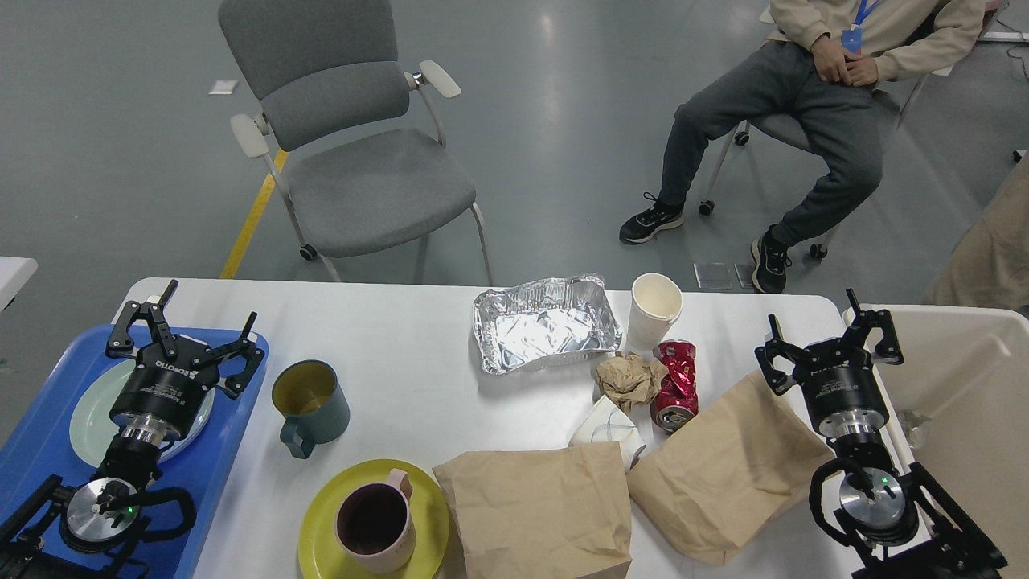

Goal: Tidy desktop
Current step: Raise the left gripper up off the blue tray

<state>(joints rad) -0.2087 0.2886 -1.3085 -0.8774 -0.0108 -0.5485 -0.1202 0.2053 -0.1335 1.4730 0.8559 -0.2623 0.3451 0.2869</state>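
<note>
White desktop is stretching between both grippers; left gripper is hovering with fingers wide above a blue tray, right gripper with fingers wide beside a paper bag.

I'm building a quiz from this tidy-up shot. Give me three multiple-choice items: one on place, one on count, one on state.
1. Where does the pink mug stand?
A. on the yellow plate
B. in the blue tray
C. in the foil tray

2. How many brown paper bags lie on the desktop?
A. one
B. two
C. four

3. How is the red can?
A. upright, intact
B. crushed
C. gripped

Key: 1 A, the plate rings its base; 2 B, two lie side by side; 3 B, it is dented and no gripper touches it.
</note>
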